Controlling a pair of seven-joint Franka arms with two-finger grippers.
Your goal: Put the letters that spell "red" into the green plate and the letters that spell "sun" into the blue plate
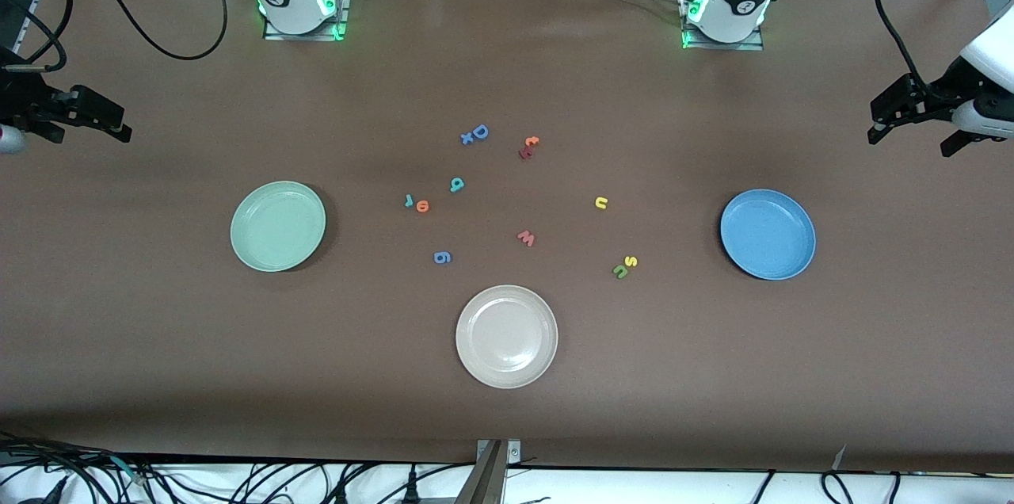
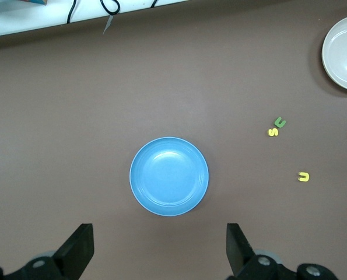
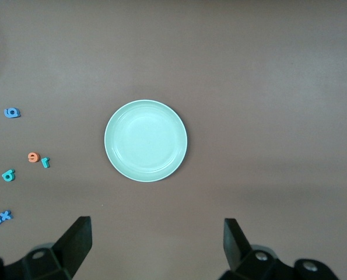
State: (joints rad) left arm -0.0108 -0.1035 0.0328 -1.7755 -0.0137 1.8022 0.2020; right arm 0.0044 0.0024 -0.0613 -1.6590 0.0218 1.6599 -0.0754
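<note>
The green plate lies toward the right arm's end, the blue plate toward the left arm's end. Between them, the teal r touches the orange e, with the teal d close by. A yellow u-shape sits alone. The yellow s touches an olive u-shape. My left gripper hangs open over bare table beside the blue plate. My right gripper hangs open beside the green plate.
A beige-white plate lies nearest the front camera. Other letters lie mid-table: a blue g, a blue D with a small x, an orange t and a red w. Both plates hold nothing.
</note>
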